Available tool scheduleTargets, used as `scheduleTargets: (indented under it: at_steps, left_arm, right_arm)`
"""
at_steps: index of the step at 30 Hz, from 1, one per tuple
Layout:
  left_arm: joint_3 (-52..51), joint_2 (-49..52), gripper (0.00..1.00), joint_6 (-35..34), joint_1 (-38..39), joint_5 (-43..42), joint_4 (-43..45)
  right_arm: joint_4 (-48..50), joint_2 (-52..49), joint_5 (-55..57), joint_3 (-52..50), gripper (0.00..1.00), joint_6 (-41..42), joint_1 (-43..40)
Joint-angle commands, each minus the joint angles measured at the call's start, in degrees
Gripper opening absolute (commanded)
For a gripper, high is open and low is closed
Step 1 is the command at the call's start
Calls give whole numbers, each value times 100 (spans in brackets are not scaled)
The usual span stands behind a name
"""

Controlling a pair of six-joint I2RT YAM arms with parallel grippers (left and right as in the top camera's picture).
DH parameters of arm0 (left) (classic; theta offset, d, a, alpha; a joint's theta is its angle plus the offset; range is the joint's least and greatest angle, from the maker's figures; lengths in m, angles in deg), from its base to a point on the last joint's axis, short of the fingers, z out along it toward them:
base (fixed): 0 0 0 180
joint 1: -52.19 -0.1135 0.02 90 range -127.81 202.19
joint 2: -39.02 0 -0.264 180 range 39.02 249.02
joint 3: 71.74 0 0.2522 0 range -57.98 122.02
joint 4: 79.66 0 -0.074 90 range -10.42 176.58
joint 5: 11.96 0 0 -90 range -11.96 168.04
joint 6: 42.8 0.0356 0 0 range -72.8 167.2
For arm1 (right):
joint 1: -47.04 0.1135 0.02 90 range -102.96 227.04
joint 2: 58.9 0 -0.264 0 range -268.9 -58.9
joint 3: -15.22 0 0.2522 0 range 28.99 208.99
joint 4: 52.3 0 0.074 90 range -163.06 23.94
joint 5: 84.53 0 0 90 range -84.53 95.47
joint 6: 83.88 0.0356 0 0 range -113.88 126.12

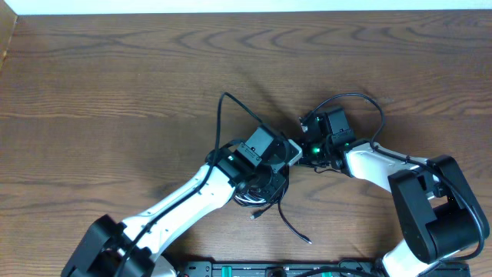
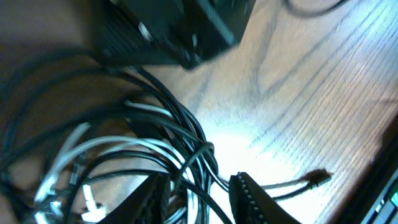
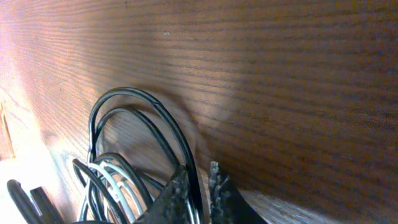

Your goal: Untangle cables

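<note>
The cables (image 1: 257, 196) lie in a tangled bunch of black and white cords at the table's middle, partly hidden under my left arm. In the left wrist view the bunch (image 2: 155, 143) spreads to the left, and several strands run through the gap of my left gripper (image 2: 200, 180). Its jaws stand apart, so it is open. A loose plug end (image 2: 320, 178) rests on the wood to the right. My right gripper (image 3: 198, 171) is open by a narrow slit, with one black cable loop (image 3: 134, 99) running through it. The left gripper (image 1: 265, 165) and right gripper (image 1: 311, 146) nearly touch.
Loose black cable ends trail toward the front edge (image 1: 304, 237). Thicker black cords arch over each wrist (image 1: 223, 108) (image 1: 369, 104). The right gripper's dark body (image 2: 168, 31) fills the top of the left wrist view. A black rail (image 1: 269, 269) runs along the front.
</note>
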Motion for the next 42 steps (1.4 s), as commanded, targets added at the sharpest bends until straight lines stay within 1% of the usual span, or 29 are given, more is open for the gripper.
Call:
scheduleTargets:
  at_steps: [1, 4, 6, 7, 11, 16, 21, 22, 23, 24, 25, 26, 36, 42]
  left_arm:
    - [-7, 142, 38, 330, -2, -348, -118]
    - [-7, 201, 42, 835, 2, -341, -260]
    - [-13, 254, 47, 1172, 2, -341, -291]
    - [-17, 295, 49, 1292, 2, -341, -282]
    - [-24, 507, 54, 1685, 2, -339, -138]
    - [-39, 946, 57, 1744, 2, -208, 297]
    - [-37, 1325, 56, 1742, 2, -173, 564]
    - [-39, 1346, 49, 1742, 2, -173, 557]
    - [-39, 1353, 41, 1742, 2, -173, 553]
    - [-37, 1353, 25, 1742, 2, -173, 551]
    - [-37, 1349, 13, 1742, 2, -173, 553]
    - [-37, 1342, 8, 1742, 2, -173, 553]
    - [-37, 1117, 8, 1742, 2, -155, 374]
    - [-37, 1097, 7, 1676, 2, 203, 103]
  right_arm:
    - [-160, -201, 785, -160, 14, -57, -42]
    - [-157, -201, 785, -160, 15, -57, -42]
    - [-155, -201, 785, -160, 16, -57, -42]
    - [-155, -201, 785, -160, 16, -57, -42]
    - [-157, -201, 782, -160, 18, -57, -42]
    - [-160, -201, 782, -160, 19, -57, -42]
    - [-160, -201, 782, -160, 20, -57, -42]
    - [-160, -201, 782, -160, 19, -57, -42]
    - [-160, -201, 785, -160, 19, -57, -42]
    - [-157, -201, 785, -160, 19, -57, -42]
    - [-157, -201, 785, -160, 19, -57, -42]
    - [-157, -201, 785, -160, 19, -57, -42]
    - [-157, -201, 785, -160, 21, -59, -42]
    - [-160, -201, 785, -160, 19, -59, -42]
